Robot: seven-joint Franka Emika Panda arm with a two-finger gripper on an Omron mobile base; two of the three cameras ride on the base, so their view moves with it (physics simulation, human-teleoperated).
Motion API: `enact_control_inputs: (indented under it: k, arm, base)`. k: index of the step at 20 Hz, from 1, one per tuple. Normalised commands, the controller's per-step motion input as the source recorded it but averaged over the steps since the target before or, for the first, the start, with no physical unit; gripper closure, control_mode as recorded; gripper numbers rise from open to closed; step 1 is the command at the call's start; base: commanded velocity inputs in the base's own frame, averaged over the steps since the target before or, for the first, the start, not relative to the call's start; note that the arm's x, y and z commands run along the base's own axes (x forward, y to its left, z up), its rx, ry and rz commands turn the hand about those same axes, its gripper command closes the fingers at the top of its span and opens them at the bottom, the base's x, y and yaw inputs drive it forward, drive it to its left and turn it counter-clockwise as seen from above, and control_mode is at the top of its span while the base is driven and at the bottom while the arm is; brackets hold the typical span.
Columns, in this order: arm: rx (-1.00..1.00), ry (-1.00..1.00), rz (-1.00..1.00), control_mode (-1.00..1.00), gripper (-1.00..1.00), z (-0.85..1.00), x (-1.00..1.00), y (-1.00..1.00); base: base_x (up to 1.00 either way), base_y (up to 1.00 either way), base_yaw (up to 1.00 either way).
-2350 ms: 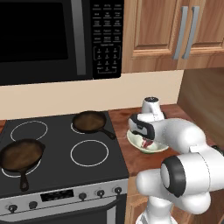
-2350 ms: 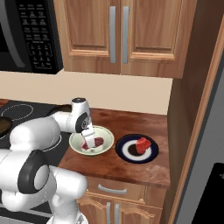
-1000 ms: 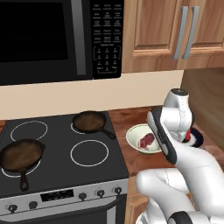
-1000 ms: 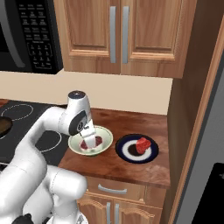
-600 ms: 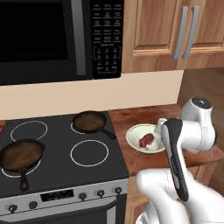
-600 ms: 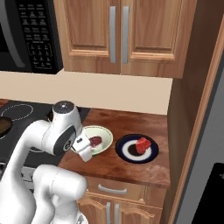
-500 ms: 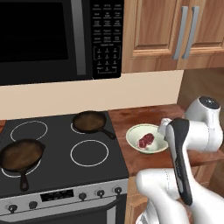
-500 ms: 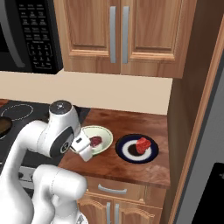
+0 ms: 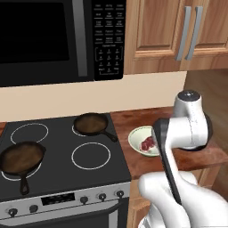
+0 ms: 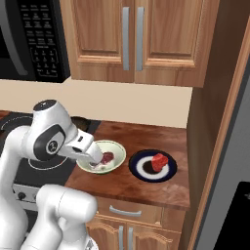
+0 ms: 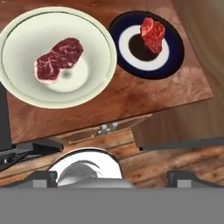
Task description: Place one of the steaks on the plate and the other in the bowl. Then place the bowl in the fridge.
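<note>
both steaks are placed: one steak lies in the bowl, the other steak on the plate just beside the bowl. your gripper is spread and empty above the bowl's near edge. you've yet to move the bowl into the fridge.

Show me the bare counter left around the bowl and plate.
Free wood: the strip behind the bowl and plate up to the backsplash, and the front edge of the counter below them. Crowded: bowl and plate sit almost rim to rim, and the plate nearly reaches the tall side panel.
</note>
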Motion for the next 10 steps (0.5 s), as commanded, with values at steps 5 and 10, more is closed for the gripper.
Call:
enact_control_inputs:
  k: [5, 10]
  arm:
    - [0.16, 0.03, 0.01, -1.0, -1.0, -0.08, -0.15, -0.04]
    - [0.01, 0.0, 0.01, -1.0, -1.0, 0.0, -0.04, 0.11]
  base:
    - [0.0, 0.0, 0.0]
    - [0.0, 0.0, 0.0]
